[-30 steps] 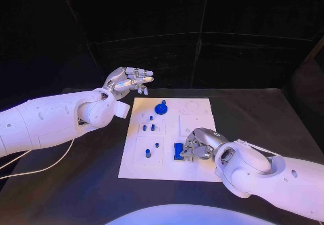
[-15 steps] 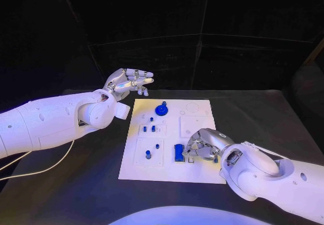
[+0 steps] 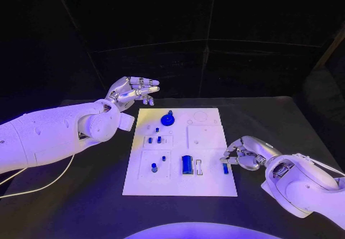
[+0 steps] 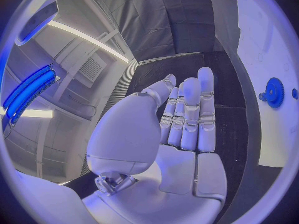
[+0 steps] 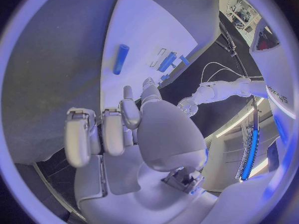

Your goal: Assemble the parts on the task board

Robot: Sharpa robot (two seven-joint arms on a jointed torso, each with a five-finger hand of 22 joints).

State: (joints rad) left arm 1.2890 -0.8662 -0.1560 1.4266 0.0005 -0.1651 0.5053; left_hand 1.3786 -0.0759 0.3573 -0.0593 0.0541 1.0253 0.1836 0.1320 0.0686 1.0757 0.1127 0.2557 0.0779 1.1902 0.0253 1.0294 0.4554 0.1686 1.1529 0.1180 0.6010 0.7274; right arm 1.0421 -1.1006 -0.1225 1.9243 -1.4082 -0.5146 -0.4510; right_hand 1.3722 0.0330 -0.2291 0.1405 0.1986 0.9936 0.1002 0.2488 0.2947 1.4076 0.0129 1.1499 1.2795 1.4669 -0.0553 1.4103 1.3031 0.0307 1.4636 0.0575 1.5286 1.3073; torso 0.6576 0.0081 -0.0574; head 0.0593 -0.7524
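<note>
A robotics lab or staged test booth. A black table (image 3: 86, 199) carries a white task board (image 3: 208, 134), with dark curtain panels hung behind the table. Bright strip lights (image 4: 28, 92) and ceiling panels sit above the table.

Black table (image 3: 86, 209), dark curtained backdrop (image 3: 216, 59)

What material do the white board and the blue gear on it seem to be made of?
Board: probably matte plastic; it looks flat, evenly white and without glare. Blue gear: likely moulded or printed plastic; the colour is uniform and there is no metal shine. Neither is certain from the look alone.
</note>
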